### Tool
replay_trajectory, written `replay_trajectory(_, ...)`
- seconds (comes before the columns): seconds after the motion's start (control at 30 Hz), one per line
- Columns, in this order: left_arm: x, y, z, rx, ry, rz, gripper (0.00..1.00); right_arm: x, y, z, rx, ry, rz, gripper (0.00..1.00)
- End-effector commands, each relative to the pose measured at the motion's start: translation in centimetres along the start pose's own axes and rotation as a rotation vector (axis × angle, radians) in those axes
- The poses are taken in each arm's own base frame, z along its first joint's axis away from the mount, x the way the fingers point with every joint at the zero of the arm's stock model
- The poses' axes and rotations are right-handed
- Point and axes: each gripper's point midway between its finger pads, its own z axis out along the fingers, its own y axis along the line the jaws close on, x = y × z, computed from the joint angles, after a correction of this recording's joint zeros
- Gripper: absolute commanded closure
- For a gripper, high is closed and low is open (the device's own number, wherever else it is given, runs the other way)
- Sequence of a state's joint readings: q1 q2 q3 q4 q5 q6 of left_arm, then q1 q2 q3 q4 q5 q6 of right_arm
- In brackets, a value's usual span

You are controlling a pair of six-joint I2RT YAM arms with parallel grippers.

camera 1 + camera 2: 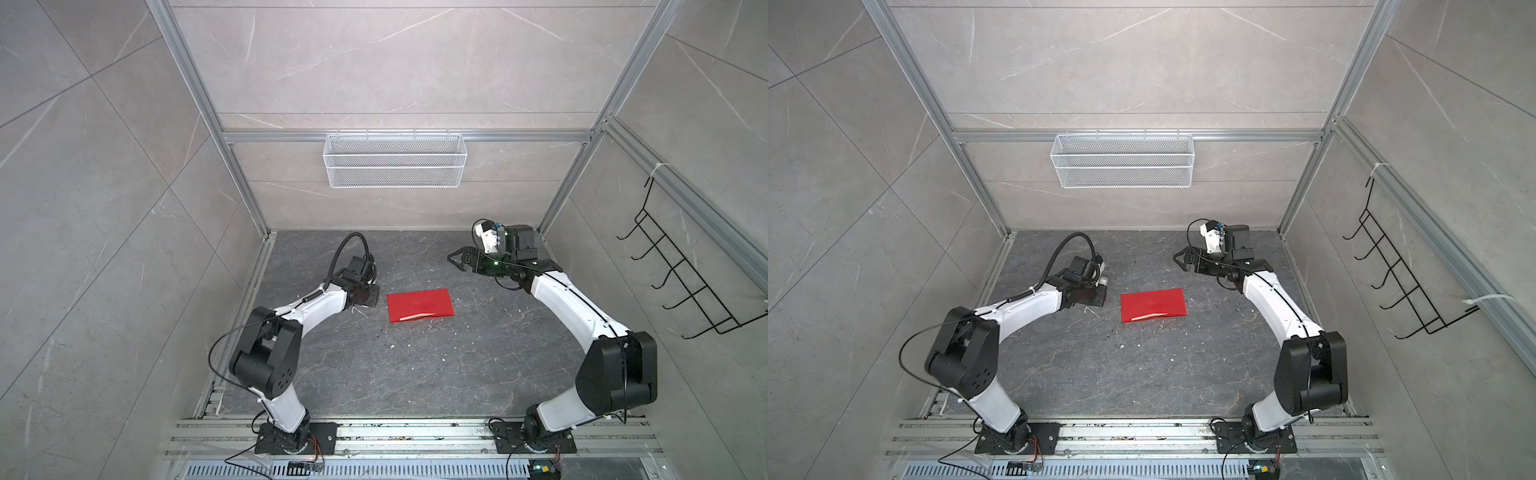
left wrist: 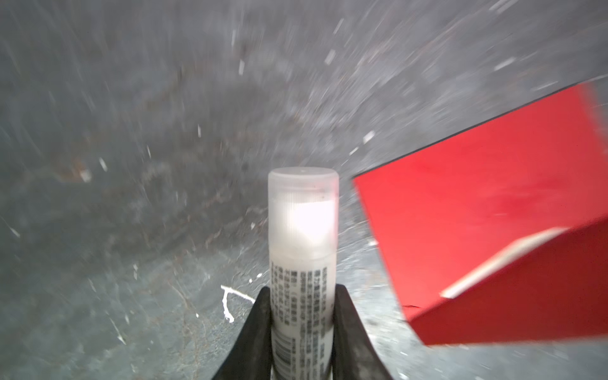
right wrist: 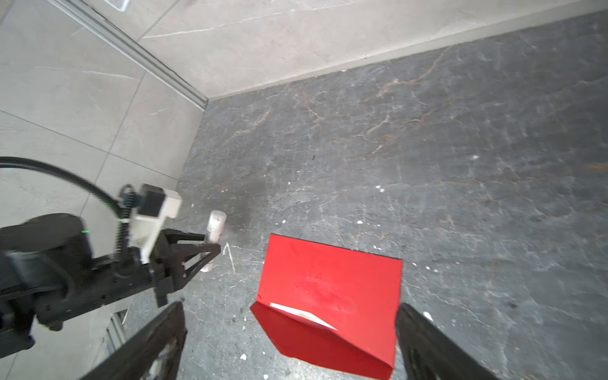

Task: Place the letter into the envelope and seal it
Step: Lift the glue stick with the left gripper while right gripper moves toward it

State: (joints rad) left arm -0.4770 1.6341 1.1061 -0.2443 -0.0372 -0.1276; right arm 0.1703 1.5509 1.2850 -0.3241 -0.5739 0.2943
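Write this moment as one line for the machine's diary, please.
left claw: shut on glue stick, cap on | right claw: open, empty | envelope: on table, flap not flat

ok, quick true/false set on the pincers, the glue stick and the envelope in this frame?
1. The left pincer is shut on the glue stick. True.
2. The right pincer holds the envelope. False: its jaws stand open and empty, up off the envelope towards the back wall.
3. The glue stick's cap is off. False: the translucent cap sits on the tube.
4. The envelope lies on the table between the two arms. True.
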Motion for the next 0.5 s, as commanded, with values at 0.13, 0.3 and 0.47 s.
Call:
replay_trajectory(0.13, -7.6, -4.5, -7.4, 0.189, -0.43, 0.26, 1.0, -0.1, 5.7, -0.1, -0.101, 0.085, -0.138, 0.01)
replay_trajectory(0.3, -8.1, -6.3, -9.7, 0.264, -0.572, 0.375, 1.0, 0.4, 9.5, 0.2, -0.168, 0.14, -0.2, 0.01)
replay_trajectory(0.47, -6.9, -8.1, -10.4, 0.34, -0.673, 0.511, 1.0, 0.9, 12.3, 0.9, -0.212, 0.185, -0.235, 0.05)
